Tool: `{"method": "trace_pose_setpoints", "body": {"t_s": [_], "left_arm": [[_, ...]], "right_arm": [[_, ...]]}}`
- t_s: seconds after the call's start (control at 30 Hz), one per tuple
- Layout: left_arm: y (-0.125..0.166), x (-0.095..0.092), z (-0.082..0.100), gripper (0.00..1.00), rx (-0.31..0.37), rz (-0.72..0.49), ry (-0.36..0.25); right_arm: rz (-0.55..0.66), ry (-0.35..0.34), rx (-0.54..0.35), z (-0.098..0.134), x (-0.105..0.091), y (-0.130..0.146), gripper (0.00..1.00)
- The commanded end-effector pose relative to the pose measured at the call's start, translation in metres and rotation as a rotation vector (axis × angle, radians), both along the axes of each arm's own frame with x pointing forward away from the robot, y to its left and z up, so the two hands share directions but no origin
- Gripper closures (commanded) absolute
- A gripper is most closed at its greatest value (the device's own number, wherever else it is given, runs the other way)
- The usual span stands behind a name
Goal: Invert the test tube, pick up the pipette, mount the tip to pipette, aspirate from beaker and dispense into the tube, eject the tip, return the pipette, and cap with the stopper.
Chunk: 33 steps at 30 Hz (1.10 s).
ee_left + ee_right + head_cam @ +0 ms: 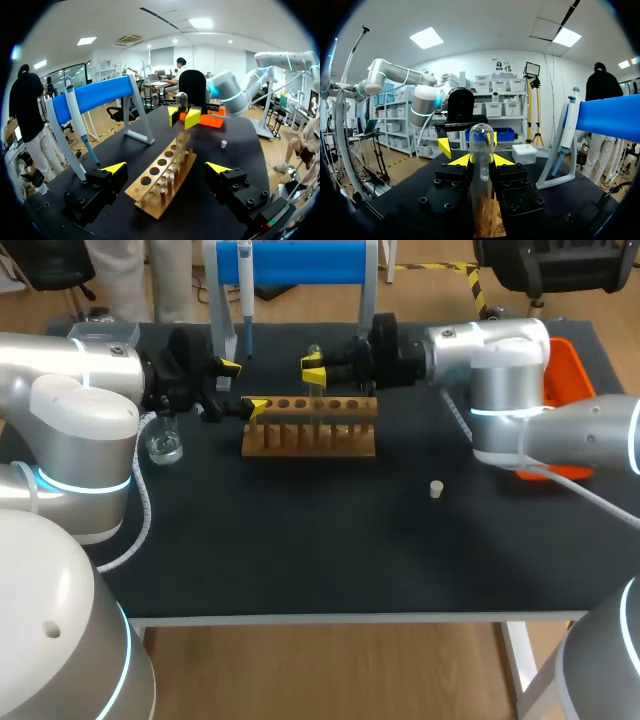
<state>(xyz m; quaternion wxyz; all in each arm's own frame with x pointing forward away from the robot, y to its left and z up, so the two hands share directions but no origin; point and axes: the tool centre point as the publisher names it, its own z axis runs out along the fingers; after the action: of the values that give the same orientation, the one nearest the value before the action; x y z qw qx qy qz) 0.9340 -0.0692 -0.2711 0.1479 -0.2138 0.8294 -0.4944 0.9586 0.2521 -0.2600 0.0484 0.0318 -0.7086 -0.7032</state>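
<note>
My right gripper [314, 370] is shut on a clear test tube [481, 145], which it holds upright over the wooden rack [310, 427] with its rounded end up. In the left wrist view the same tube [181, 101] shows between the right gripper's yellow tips. Level with the rack's left end, my left gripper [243, 387] stands open and holds nothing; the rack [160, 180] lies below and beyond its fingers [114, 167]. The pipette [245, 290] hangs on the blue stand [310, 262] behind. A glass beaker [163, 445] stands to the left. The white stopper [436, 489] lies on the table.
An orange tray [572, 365] lies at the table's right edge, partly under my right arm. The stand's white legs [142, 117] rise just behind the rack. The table is covered with a black mat [330, 540].
</note>
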Motion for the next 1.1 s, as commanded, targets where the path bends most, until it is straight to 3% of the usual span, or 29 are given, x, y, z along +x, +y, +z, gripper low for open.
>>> {"method": "trace_pose_setpoints", "body": {"t_s": [0.03, 1.1], "left_arm": [[0.0, 0.001, 0.0, 0.0, 0.002, -0.001, 0.003], [0.0, 0.001, 0.0, 0.0, 0.002, -0.001, 0.003]], "right_arm": [[-0.009, -0.001, -0.003, 0.006, -0.002, -0.002, 1.0], [-0.03, -0.03, 0.017, 0.041, -0.008, -0.004, 1.0]]}}
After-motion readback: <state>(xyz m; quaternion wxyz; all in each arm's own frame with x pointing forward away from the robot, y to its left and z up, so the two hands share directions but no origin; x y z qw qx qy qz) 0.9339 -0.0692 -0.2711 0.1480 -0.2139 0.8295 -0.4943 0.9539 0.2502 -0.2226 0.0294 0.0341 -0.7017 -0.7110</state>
